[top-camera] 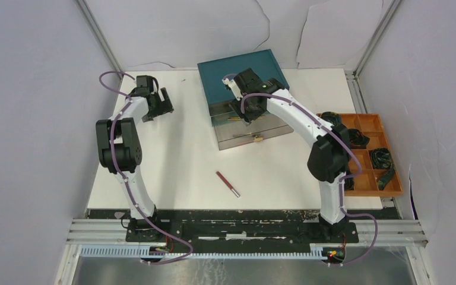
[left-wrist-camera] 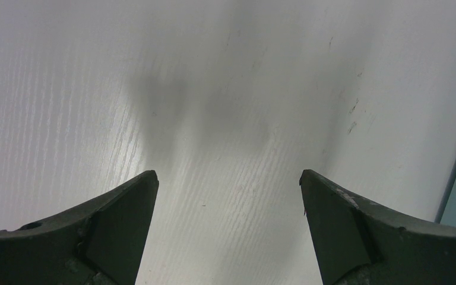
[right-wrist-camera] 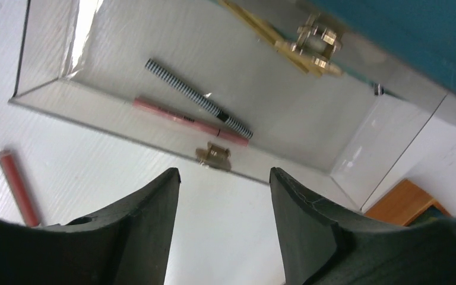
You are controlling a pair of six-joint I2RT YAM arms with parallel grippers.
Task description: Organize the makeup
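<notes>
Several thin pencils are lying in the open drawer of the teal box, among them a striped pencil and a pink pencil, meeting near one end. The right gripper is hovering over the drawer's front edge, its jaws standing apart and gripping nothing. A red pencil is lying on the white table, well apart from the box. The left gripper is hanging above the table, spread wide, holding nothing.
</notes>
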